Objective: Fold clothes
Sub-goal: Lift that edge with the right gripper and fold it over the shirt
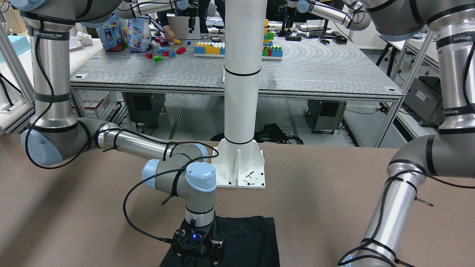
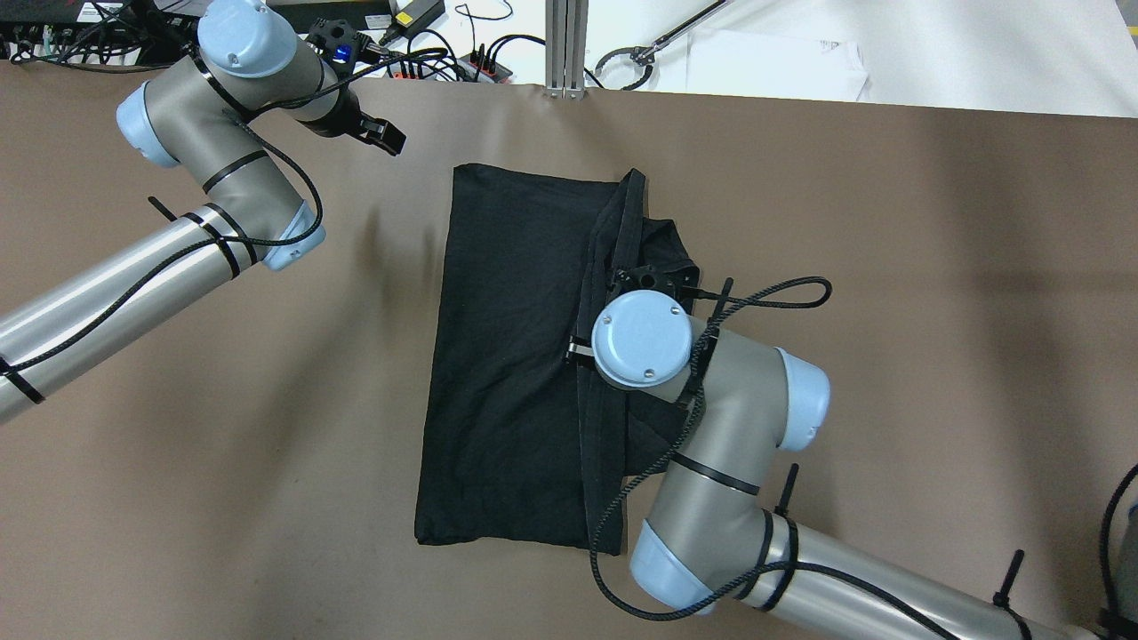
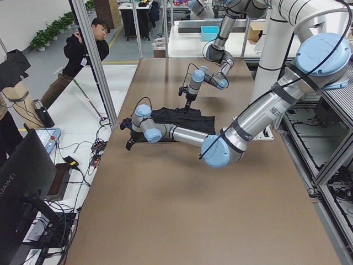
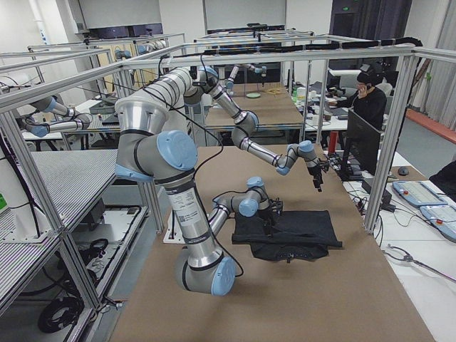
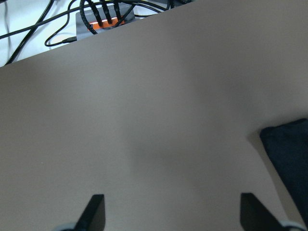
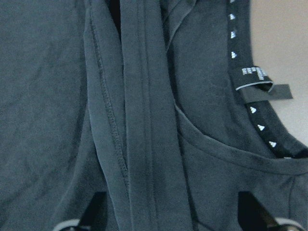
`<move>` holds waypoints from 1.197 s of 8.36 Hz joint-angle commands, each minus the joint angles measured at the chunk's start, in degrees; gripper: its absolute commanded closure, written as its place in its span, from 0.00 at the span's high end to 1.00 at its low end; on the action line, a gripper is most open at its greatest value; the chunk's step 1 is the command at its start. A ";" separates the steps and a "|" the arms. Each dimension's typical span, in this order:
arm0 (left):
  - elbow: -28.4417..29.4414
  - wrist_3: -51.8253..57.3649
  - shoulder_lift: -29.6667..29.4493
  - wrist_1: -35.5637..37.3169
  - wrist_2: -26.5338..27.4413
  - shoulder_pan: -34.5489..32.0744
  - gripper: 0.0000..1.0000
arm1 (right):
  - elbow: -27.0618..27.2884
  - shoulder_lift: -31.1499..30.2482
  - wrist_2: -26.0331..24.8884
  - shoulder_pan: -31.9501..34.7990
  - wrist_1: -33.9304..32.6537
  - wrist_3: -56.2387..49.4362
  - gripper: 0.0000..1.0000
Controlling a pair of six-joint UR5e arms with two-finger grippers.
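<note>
The clothes are one black garment (image 2: 516, 356) lying on the brown table (image 2: 889, 267), its right part folded over into a long hemmed band (image 6: 144, 120). A collar with a label (image 6: 260, 89) shows beside that band. My right gripper (image 2: 645, 280) hangs low over the fold, pointing down. In the right wrist view its fingers (image 6: 96, 211) stand wide apart, open, with fabric lying under them. My left gripper (image 2: 382, 135) hovers open over bare table beyond the garment's far left corner (image 5: 288, 159). The front view shows the right gripper (image 1: 198, 252) above the garment (image 1: 248, 237).
The white pillar's base (image 1: 241, 167) is bolted to the table on the robot's side. Cables and a power strip (image 2: 444, 62) lie past the far table edge. A person (image 3: 83, 49) stands beyond the table, and another person (image 4: 367, 100) sits near a monitor (image 4: 356, 142).
</note>
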 commanded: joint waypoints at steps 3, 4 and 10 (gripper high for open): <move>0.00 0.04 0.33 -0.02 0.25 0.76 1.00 | -12.27 7.69 1.01 -0.39 -4.18 -3.38 0.95; 0.00 0.04 0.33 -0.02 0.25 0.85 1.00 | -12.27 7.60 1.01 -0.39 -6.03 -5.58 0.95; 0.00 0.04 0.33 -0.02 0.34 1.02 1.00 | -11.92 7.69 1.10 -0.39 -9.47 -7.88 0.95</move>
